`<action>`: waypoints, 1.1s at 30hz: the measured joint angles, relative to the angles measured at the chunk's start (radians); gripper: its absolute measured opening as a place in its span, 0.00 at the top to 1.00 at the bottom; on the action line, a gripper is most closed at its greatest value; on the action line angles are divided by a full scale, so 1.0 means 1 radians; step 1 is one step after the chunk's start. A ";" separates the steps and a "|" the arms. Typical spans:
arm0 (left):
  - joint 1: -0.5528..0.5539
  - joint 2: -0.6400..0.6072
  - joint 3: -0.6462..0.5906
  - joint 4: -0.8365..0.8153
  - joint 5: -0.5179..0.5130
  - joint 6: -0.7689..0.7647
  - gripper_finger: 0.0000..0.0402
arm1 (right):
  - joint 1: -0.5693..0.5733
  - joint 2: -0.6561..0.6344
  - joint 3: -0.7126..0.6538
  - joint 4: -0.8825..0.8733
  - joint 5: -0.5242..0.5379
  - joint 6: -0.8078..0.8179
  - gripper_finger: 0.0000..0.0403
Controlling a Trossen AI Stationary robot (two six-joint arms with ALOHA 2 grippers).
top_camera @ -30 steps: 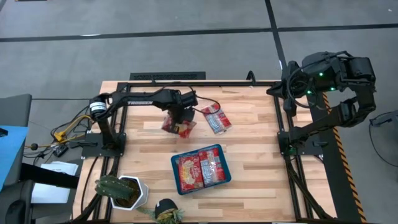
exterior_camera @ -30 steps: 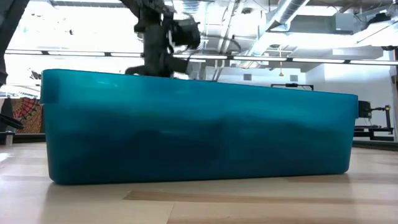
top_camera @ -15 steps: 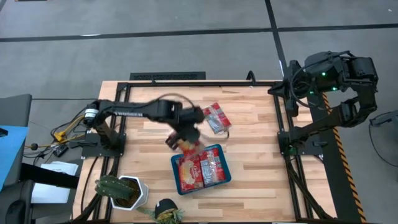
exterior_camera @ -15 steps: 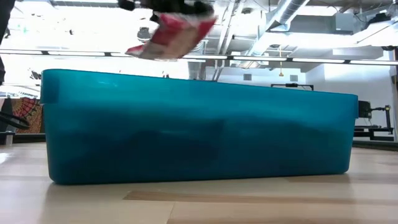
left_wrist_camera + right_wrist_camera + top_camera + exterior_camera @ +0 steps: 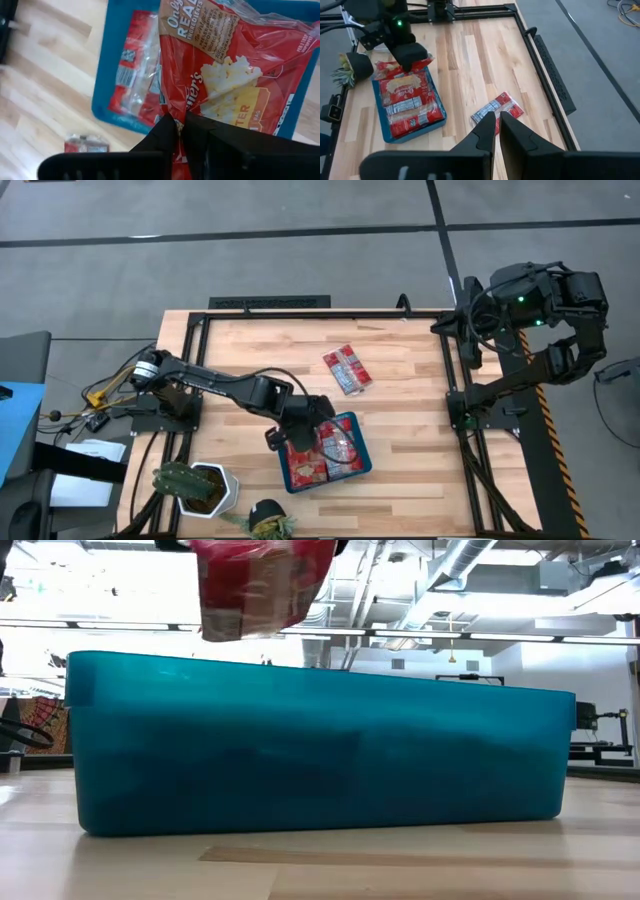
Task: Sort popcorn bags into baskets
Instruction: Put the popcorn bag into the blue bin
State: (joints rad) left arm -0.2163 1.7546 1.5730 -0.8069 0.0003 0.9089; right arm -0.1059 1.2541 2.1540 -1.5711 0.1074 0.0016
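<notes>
Wooden slat table [image 5: 400, 350], left tool [image 5: 180, 122] clenched on popcorn bag [image 5: 225, 85], seemingly above teal tray [image 5: 352, 420].

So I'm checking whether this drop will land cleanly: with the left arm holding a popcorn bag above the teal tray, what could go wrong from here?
1. The left gripper pinches the held popcorn bag only by one edge, so it hangs loose and might slip early.
2. The teal tray already holds several bags, so this one may land on top and slide over the low rim.
3. One bag lies on the table beyond the tray; the right gripper waits, parked at its side.
</notes>
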 joint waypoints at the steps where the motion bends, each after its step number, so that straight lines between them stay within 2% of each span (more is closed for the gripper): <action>1: -0.003 0.000 -0.011 0.009 0.013 0.009 0.98 | 0.000 0.000 0.000 0.000 0.000 -0.002 0.88; 5: -0.016 0.000 -0.052 0.026 0.056 0.029 0.97 | 0.000 0.000 0.000 0.000 -0.001 -0.003 0.88; 12: -0.041 0.014 -0.102 0.152 0.080 0.038 0.97 | 0.000 0.000 0.000 0.000 -0.002 -0.031 0.88; 19: -0.039 0.060 -0.105 0.118 0.070 0.026 0.97 | 0.000 0.000 0.000 0.000 -0.003 -0.029 0.88; 25: -0.036 0.074 -0.104 0.155 0.066 -0.001 0.97 | 0.000 -0.008 0.000 0.000 -0.003 -0.029 0.88; 28: -0.035 0.077 -0.105 0.138 0.075 -0.040 0.93 | 0.000 -0.012 0.000 0.000 -0.003 -0.029 0.88; 33: -0.036 0.077 -0.105 0.153 0.092 -0.057 0.82 | 0.000 -0.021 0.000 0.000 -0.003 -0.029 0.88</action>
State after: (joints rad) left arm -0.2527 1.8313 1.4683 -0.6539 0.0927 0.8516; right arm -0.1062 1.2332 2.1544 -1.5711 0.1043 -0.0269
